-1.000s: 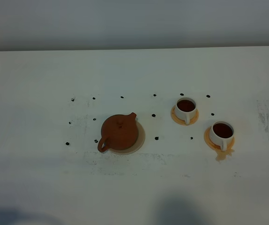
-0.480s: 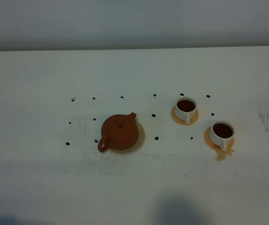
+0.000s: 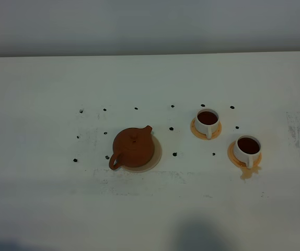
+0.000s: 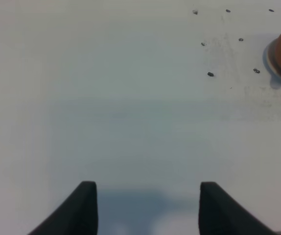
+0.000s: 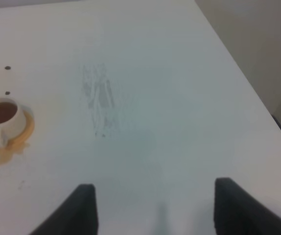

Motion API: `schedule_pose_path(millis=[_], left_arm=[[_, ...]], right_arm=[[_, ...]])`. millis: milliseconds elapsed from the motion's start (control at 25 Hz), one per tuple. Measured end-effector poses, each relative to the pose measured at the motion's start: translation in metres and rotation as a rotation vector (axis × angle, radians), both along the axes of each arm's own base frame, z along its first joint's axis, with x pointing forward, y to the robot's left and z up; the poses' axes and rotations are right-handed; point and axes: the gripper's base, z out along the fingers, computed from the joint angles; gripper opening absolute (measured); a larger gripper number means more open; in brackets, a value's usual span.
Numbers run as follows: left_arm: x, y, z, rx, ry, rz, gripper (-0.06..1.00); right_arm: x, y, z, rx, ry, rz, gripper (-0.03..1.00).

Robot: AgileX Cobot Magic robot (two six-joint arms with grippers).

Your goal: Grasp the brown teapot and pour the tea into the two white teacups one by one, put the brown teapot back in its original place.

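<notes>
The brown teapot (image 3: 133,148) is looking like matt reddish clay; the two white teacups (image 3: 207,119) are showing smooth glazed ceramic; the bench (image 3: 45,198) is appearing matt white, scuffed in places.

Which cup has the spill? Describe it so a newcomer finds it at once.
On the white table, look right of the brown teapot to the two white cups on orange saucers. Take the cup nearer the front edge and farther right. Unlike the other cup, it has a tan puddle spreading off the front of its saucer.
</notes>
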Motion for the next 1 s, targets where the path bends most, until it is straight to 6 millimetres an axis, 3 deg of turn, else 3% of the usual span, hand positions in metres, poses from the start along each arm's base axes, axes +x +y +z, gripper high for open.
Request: schedule_pose_path(millis=[600,1000], left_arm=[[0.0,0.0,0.0,0.0,0.0,-0.001,0.46],[0.0,0.0004,0.0,0.003,0.0,0.002,0.46]], right_arm=[[0.0,-0.0001,0.0,0.0,0.0,0.006,0.51],[0.0008,-0.0022,0.0,0.001,0.0,0.228,0.51]])
